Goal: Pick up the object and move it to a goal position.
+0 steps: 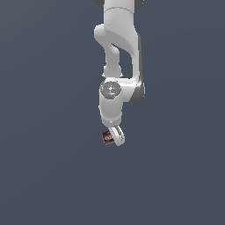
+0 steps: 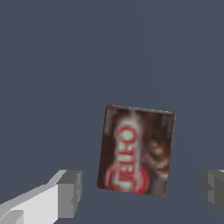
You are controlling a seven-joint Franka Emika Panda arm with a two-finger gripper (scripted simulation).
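The object (image 2: 136, 149) is a small flat box, dark brown with a red and white label on top, lying on the dark grey floor. In the wrist view it sits between my two grey fingertips (image 2: 70, 192), with a gap on each side, wider on one side than on the other. My gripper (image 2: 142, 192) is open and nothing touches the box. In the exterior view the white arm hangs from the top, and the gripper (image 1: 112, 137) is low over the object (image 1: 107, 137), which shows beside one white finger (image 1: 118, 136).
A plain dark grey surface (image 1: 48, 167) fills both views. No other objects, containers or edges show.
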